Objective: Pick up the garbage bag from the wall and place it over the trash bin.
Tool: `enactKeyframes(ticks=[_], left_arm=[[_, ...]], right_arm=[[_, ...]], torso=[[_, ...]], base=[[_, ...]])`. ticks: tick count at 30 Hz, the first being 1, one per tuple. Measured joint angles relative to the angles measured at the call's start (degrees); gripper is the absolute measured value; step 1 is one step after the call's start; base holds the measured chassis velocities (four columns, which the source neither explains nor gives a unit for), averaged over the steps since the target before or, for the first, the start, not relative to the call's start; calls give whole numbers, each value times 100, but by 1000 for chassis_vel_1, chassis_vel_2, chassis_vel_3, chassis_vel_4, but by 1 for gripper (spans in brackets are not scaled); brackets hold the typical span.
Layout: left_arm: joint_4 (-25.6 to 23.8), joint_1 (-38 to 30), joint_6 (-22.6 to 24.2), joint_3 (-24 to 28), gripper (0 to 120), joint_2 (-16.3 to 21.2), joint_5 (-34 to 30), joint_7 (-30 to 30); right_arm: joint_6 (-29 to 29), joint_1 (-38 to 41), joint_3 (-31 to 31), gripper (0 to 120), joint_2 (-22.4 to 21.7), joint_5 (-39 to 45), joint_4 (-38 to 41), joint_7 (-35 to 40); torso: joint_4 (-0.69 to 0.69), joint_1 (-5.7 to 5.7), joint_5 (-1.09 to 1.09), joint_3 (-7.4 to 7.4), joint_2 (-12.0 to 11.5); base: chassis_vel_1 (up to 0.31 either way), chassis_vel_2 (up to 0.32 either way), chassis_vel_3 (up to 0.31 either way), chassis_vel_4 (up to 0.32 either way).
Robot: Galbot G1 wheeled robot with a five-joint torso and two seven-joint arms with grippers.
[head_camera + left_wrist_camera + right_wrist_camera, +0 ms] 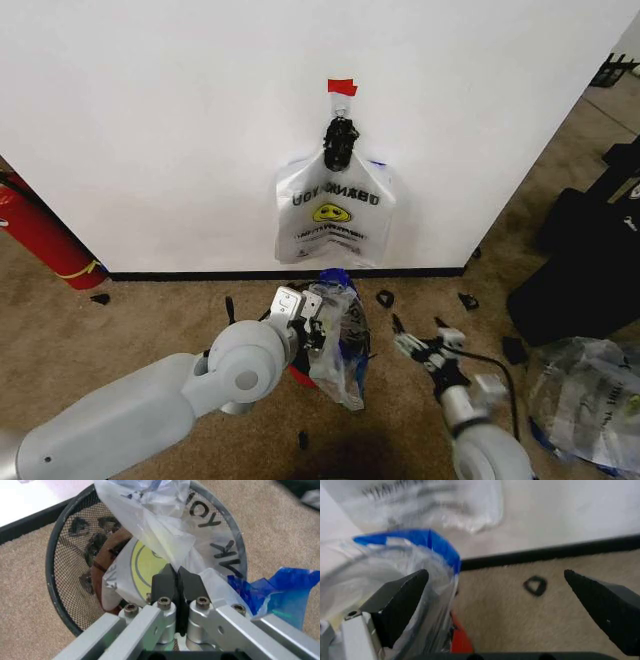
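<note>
A white garbage bag (335, 210) with a yellow smiley face and "THANK YOU" lettering hangs on the wall from a black clip (340, 143) under red tape. A second bag of the same kind (150, 528), with blue print at one edge, is draped into the mouth of the dark mesh trash bin (55, 555). My left gripper (177, 581) is shut on its plastic just above the rim. In the head view that bag (338, 345) hides most of the bin, whose red base (300, 378) peeks out. My right gripper (425, 350) stands open beside the bag, fingers (400, 603) spread wide.
A red fire-extinguisher cylinder (40, 235) leans at the left wall. A clear plastic sack (585, 395) and black cases (580, 270) lie on the carpet to the right. Small black bits (385, 297) lie near the baseboard.
</note>
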Motion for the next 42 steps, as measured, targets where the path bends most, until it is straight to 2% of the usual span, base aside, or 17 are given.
enactKeyframes(ticks=[1,5,12,14,19,28,37,40,42], left_arm=[[0,0,0,0,0,0,0,0],[172,-188,0,161,0,-148,39,55],[407,-522,0,486,0,-503,91,121],[419,-526,0,489,0,-559,112,125],[377,-518,0,460,0,-557,118,127],[348,-496,0,413,0,-460,118,148],[305,-434,0,361,0,-387,118,146],[269,-385,0,329,0,-364,122,140],[246,-371,0,308,0,-357,123,137]], right_arm=[[0,0,0,100,0,0,0,0],[-615,458,-130,100,-126,862,-166,246],[-1046,615,-180,100,-155,1041,-105,356],[-1131,643,-226,100,-155,1055,-27,351],[-1135,603,-206,100,-158,1006,189,383],[-1604,846,-364,100,-179,1739,348,962],[-2306,1506,-700,100,-54,2426,91,1835],[-3070,1894,-851,100,31,3030,87,2640],[-3223,2109,-934,98,98,3626,91,3366]], torso=[[0,0,0,0,0],[0,0,0,0,0],[-4,0,0,0,0],[-1,0,1,0,0],[-1,0,0,-1,0],[0,0,-1,-1,0],[0,0,-1,-1,0],[-1,0,-1,0,0],[-1,0,-1,0,0]], base=[[0,0,0,0],[0,0,0,0],[0,0,0,0],[0,0,0,0],[0,0,0,0],[0,0,0,0],[0,0,0,0],[0,0,0,0],[0,0,0,0]])
